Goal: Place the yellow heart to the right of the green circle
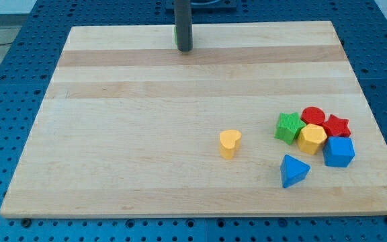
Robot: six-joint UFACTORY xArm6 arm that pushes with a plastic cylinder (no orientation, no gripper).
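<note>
**Yellow heart alone at mid-board, tip far off at the top edge**

The wooden board (146,134) fills most of the view, lying on a blue pegboard table (5,60); the dark rod (183,20) comes down at the view's top, a little left of centre, and my tip (184,50) rests near the board's top edge — right at a green block. A sliver of green shows at the rod's left edge; the block's shape cannot be told. There are no fingers to spread or press together; the rod ends in a plain tip.

A cluster sits at the view's right, below the middle: the blue cube (338,152) at its lower right; the yellow hexagon (312,138) at its centre, touching its neighbours; the green star (289,127) on the left; the red star (336,126) on the right; the red cylinder (312,115) at the top. The blue triangle (293,171) lies just below the cluster, slightly apart.

The yellow heart (230,143) stands alone — left of the cluster, near the green star but not touching it.
</note>
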